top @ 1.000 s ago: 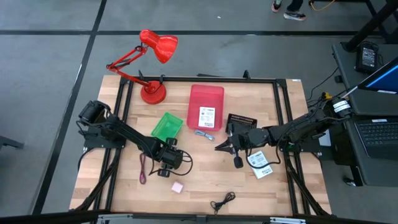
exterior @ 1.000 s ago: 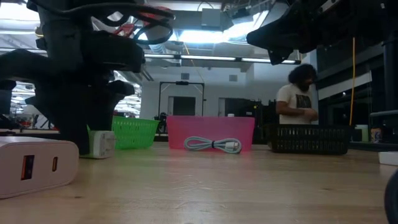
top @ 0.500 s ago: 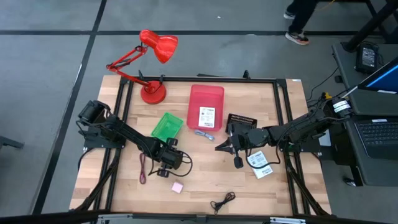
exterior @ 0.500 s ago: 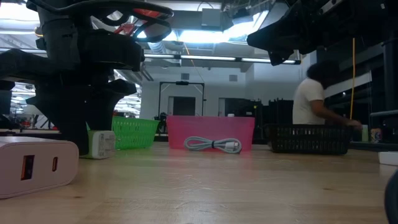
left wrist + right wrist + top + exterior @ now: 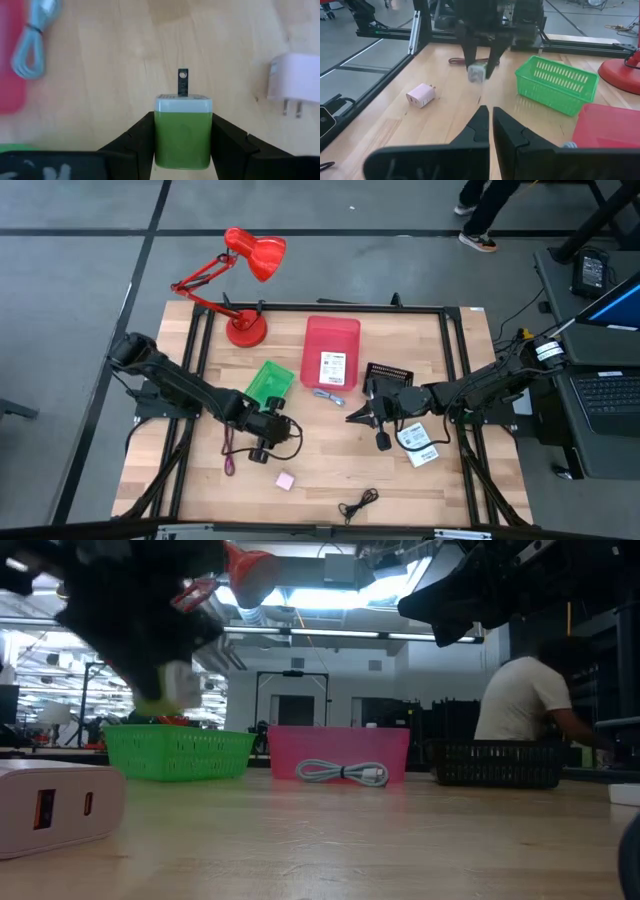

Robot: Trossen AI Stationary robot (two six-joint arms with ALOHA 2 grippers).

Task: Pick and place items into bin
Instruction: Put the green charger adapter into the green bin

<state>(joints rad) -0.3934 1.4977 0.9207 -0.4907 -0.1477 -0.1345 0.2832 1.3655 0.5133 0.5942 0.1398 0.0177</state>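
Green-white charger: clamped between the left pincer fingers, now lifted clear of the desk, where a second ago it stood.
Meaning: pick made; carry to a bin comes next, likely.
Green basket: just beside the lifted load.
Right pincer: closed, empty, hovering mid-desk.
Pink charger: awaiting pickup.

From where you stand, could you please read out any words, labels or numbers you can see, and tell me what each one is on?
No text can be read in any view.
White packet in the red bin: printed label, too small to read.
White packet under the right arm: printed label, too small to read.
Green charger in the left gripper: no visible marking.
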